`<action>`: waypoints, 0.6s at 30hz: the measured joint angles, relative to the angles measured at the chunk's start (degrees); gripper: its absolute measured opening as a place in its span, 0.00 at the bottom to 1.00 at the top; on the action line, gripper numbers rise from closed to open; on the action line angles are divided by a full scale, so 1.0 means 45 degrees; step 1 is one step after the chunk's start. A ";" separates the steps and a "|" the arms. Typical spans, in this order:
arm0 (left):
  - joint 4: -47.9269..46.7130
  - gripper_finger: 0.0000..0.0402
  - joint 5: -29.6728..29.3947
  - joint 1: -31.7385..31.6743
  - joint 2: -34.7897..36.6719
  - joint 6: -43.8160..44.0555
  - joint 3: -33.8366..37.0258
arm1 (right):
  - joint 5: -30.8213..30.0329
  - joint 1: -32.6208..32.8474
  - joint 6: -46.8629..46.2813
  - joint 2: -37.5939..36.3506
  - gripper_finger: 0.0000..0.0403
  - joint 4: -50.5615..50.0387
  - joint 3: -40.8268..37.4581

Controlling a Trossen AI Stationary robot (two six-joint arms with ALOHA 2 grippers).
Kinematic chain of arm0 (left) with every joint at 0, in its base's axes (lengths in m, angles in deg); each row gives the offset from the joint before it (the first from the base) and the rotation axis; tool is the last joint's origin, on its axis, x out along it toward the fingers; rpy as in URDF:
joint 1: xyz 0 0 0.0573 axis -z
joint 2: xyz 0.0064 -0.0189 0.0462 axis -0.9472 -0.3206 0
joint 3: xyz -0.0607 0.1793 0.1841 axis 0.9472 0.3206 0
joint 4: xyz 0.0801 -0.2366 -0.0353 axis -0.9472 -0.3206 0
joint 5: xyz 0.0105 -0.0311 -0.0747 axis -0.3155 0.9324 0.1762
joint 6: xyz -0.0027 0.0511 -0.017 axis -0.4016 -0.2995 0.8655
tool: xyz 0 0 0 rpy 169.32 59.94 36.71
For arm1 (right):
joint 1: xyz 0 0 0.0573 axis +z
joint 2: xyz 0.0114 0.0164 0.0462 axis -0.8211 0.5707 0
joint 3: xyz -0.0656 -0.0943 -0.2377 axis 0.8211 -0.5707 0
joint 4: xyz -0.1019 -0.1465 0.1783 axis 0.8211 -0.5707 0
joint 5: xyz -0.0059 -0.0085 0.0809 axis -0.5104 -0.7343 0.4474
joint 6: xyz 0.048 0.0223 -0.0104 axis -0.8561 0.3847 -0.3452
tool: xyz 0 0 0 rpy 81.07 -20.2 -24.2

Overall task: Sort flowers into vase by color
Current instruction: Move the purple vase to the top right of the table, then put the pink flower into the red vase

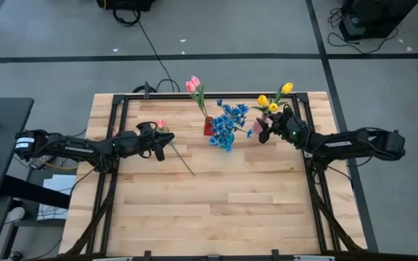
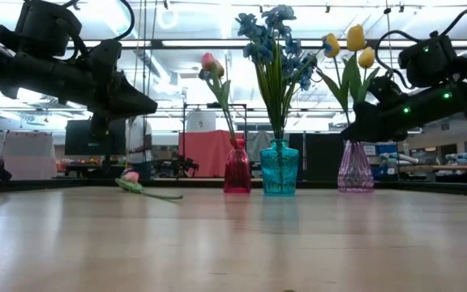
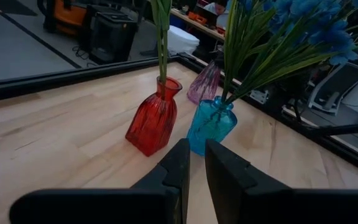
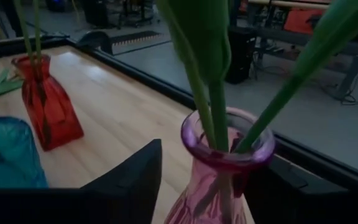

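three vases stood near the desk's (image 1: pixel 216 203) far edge: red vase (image 1: pixel 208 127) with pink tulips (image 1: pixel 194 85), blue vase (image 1: pixel 222 139) with blue blooms (image 1: pixel 228 116), pink vase (image 1: pixel 259 126) with yellow tulips (image 1: pixel 273 100). one pink tulip (image 1: pixel 171 145) lay on the desk under the left gripper (image 1: pixel 161 145), jaws nearly pressed together, empty. right gripper (image 1: pixel 273 125) jaws spread around the pink vase.

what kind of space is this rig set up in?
Most likely a robotics lab or workshop. The wooden table sits on a grey floor marked with tape lines, cables trail across it, and the low view shows ceiling strip lights and cluttered benches behind the vases.
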 joint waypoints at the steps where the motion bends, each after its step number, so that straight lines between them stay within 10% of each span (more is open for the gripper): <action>1: 0.0000 0.14 0.0004 0.0000 0.0000 0.0000 0.0000 | 0.0060 0.0000 0.0046 -0.0003 0.53 -0.0073 0.0000; 12: -0.0996 0.14 0.0106 0.0000 0.0005 0.0000 0.0000 | 0.0534 0.0021 0.0339 -0.1417 0.87 -0.1948 -0.0005; 18: -0.2922 0.14 0.1896 0.0101 0.0000 0.3127 -0.0005 | -0.0426 0.0465 0.0051 -0.3354 0.91 -0.4265 -0.0005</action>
